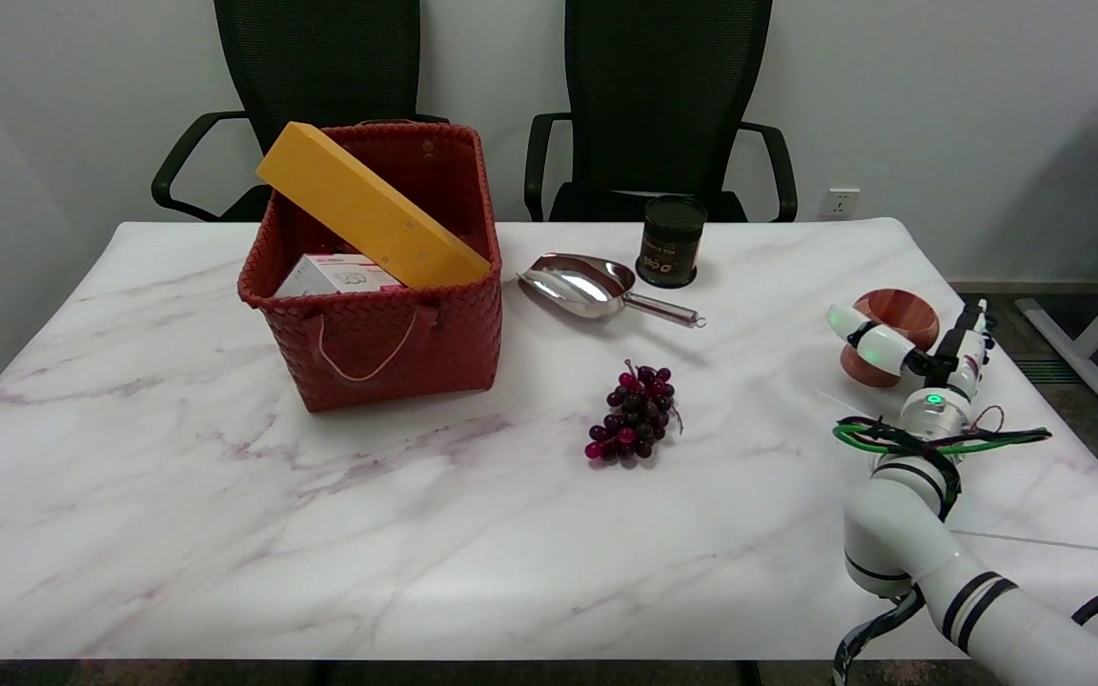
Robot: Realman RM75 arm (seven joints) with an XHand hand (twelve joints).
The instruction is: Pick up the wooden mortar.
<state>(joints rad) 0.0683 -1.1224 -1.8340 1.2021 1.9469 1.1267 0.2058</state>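
Reaching in beside the wooden mortar [892, 333], well right of the grapes [633, 414], the right hand [921, 351] is spreading its fingers [868, 341] around it, seemingly touching.

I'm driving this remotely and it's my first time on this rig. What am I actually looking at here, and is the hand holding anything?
One picture, from a head camera above the table's near side, looking down and across. The white arm entering from the lower right is the robot's right arm; its hand is at the wooden mortar near the right edge, with fingers on both sides of it. Whether it grips yet, I cannot tell; the mortar looks to sit on the table. Also there: a red basket holding a yellow box, a metal scoop, a dark can and grapes.
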